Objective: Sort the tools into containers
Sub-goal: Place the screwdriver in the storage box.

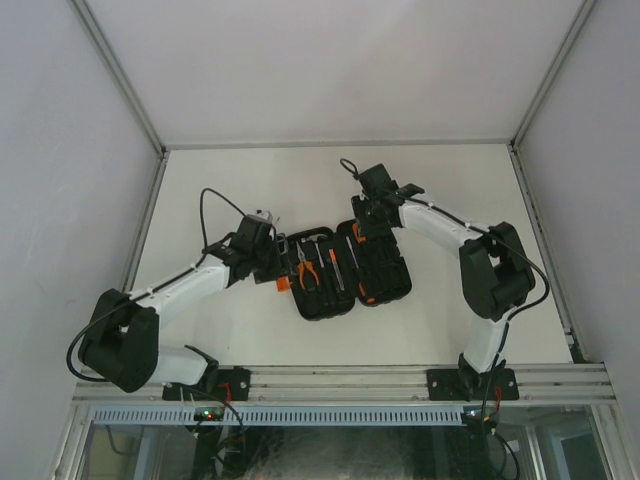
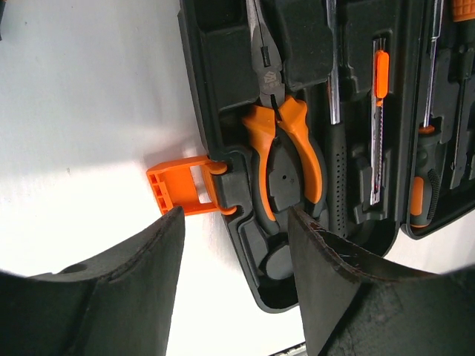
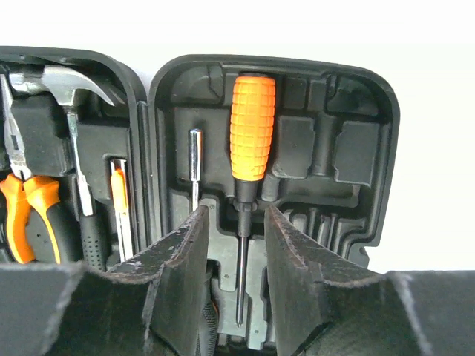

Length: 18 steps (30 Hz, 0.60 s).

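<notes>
Screwdriver [image 3: 245,194] is lying between my parted right jaws; light, stiff, and I'm judging its ribbed handle [image 3: 251,126] grippiest. Left jaws hanging wide, empty.

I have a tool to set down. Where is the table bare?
Bare table: between the case and the far wall, and between case and arm bases. Crowded close to the case, by the left gripper and right gripper.

Left wrist view: the pliers [image 2: 286,148] nose tip is cut off by the top edge, and the case [image 2: 215,96] runs past the right edge. Right wrist view: the hammer [image 3: 74,85] handle end is hidden behind the right gripper finger [image 3: 178,282], and the pliers are cropped at the left edge.
</notes>
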Available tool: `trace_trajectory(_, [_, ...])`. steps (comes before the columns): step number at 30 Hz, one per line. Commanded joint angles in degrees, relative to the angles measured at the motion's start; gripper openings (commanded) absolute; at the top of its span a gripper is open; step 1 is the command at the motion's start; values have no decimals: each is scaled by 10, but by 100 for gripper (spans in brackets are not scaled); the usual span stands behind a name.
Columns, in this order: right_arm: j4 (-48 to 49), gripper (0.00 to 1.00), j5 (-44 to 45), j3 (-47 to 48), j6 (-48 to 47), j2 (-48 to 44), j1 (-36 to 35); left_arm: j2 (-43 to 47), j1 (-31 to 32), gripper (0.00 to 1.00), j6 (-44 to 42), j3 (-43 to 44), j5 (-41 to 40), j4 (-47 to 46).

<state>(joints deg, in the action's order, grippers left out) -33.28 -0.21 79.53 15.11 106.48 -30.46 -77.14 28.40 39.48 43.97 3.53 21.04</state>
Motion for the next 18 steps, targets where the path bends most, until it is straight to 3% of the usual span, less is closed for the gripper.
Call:
trace_trajectory(1, [-4, 33, -7, -6, -14, -27, -5, -3, -3, 62, -7, 17, 11, -19])
trace_trajectory(7, [-19, 24, -12, -3, -12, -5, -8, -1, -3, 61, -7, 13, 10, -21])
trace_trajectory(18, [-21, 18, -28, 3, -17, 29, -9, -2, -3, 61, -7, 8, 9, -23])
